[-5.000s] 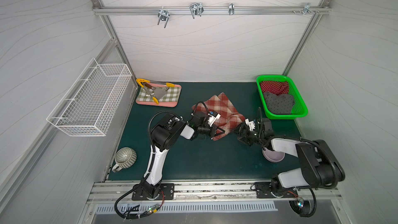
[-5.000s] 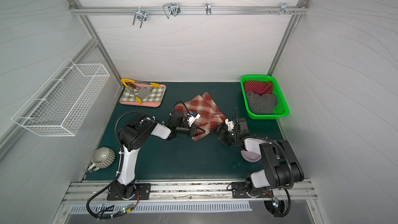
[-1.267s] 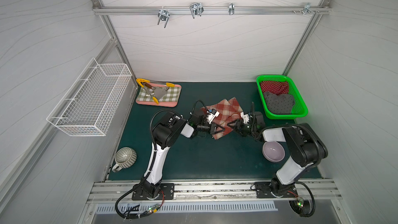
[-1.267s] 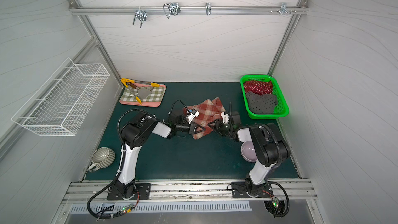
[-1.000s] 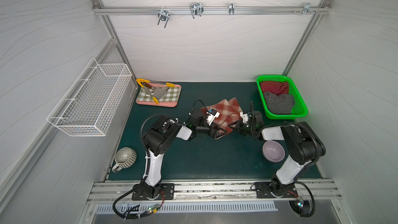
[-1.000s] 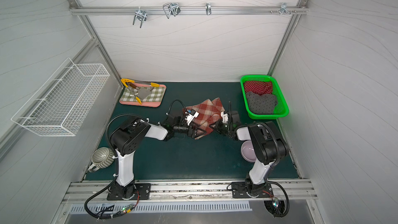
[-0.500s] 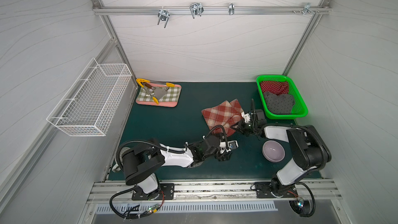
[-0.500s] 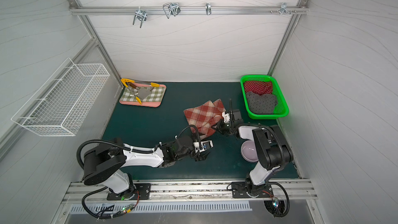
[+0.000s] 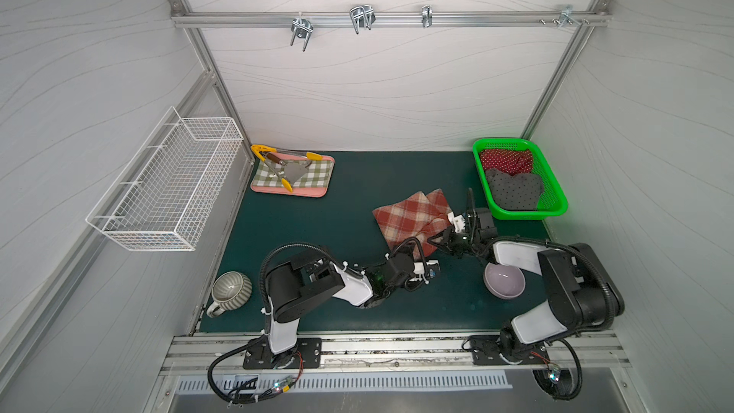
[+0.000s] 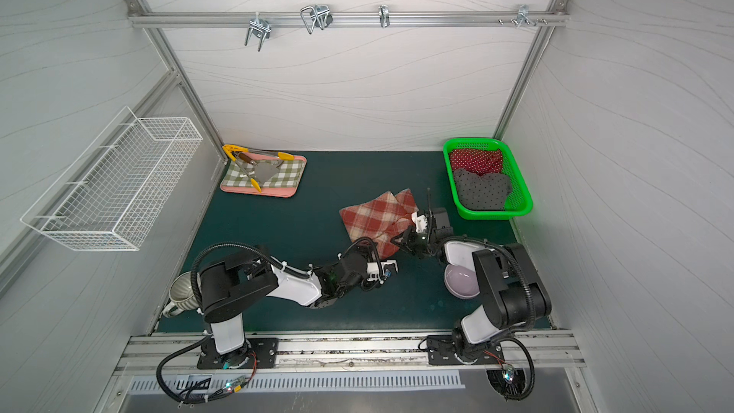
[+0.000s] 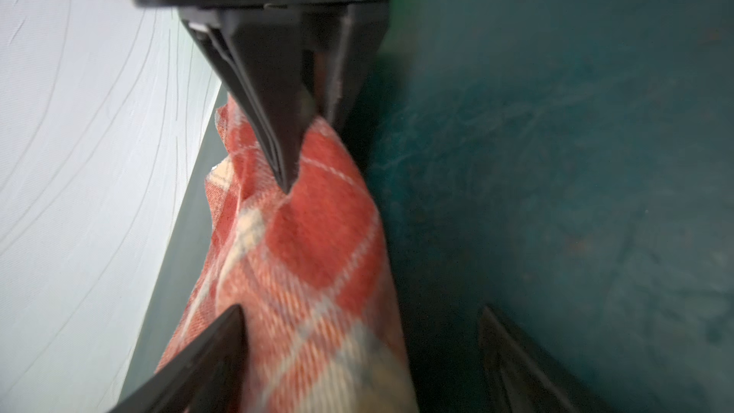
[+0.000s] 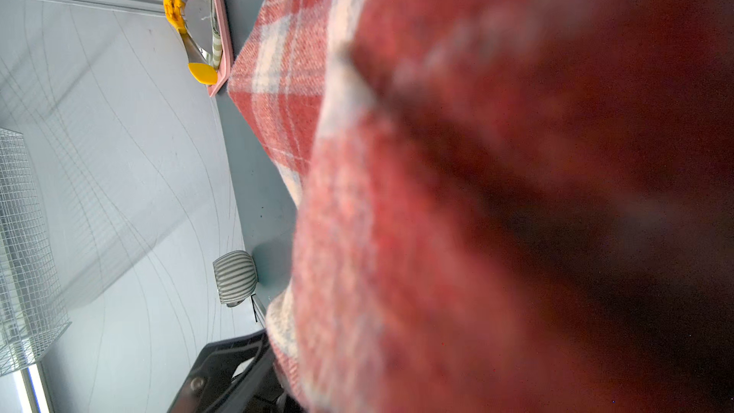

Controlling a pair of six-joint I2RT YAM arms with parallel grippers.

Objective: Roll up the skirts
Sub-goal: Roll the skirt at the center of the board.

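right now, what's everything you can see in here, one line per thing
plaid skirt: one, rust-red and cream, mid table
red dotted bundle: one, red with white dots, far end of the plastic basket
grey dotted bundle: one, grey with black dots, near end of the plastic basket
plastic basket: one, green, far right
checked mat: one, green-white with pink rim, far left
utensils: count unclear, yellow-tipped metal, on the checked mat
mug: one, grey striped, near left
bowl: one, lilac, near right
wire basket: one, white, left wall
hooks: several, metal, top rail
table: one, dark green
left arm: jaws open at the plaid skirt's near corner
right arm: jaws shut on the plaid skirt
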